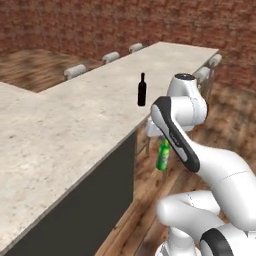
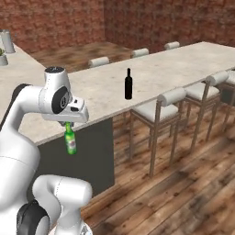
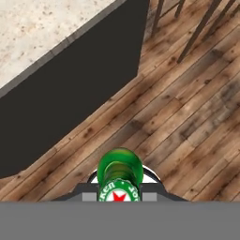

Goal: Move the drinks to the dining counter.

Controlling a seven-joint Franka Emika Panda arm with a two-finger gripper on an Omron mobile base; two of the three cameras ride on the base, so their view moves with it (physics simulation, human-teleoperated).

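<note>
gripper [image 2: 68, 123]: hanging off the counter's edge, over the wooden floor, fingers pointing down
fingers: clamping together on the neck of the green bottle [image 2: 70, 141], which is dangling below them
green bottle: hanging upright in the air beside the counter's dark side panel [image 3: 70, 89], its base well below the level of the top and clear of the floor [image 3: 187, 117]
long axis: running straight down from the fingers, so the whole body is sitting lower than the grip
dining counter [image 2: 151, 69]: lying to the side of the bottle and above its base; in the left base view the speckled top [image 1: 65, 130] is spreading away to the left of the hand
wine bottle [image 2: 128, 84]: standing upright on the dining counter already, near the stool-side edge, well apart from the gripper
stools [image 2: 160, 108]: lining the floor side of the counter, the nearest one standing beyond the hanging bottle
relation that matters: the bottle is sitting beside and below the counter edge, not over it, so I judge a lift is needed before any sideways move, or the body will be striking the edge
risk: a narrow grip at the neck is leaving the bottle free to swing
</note>
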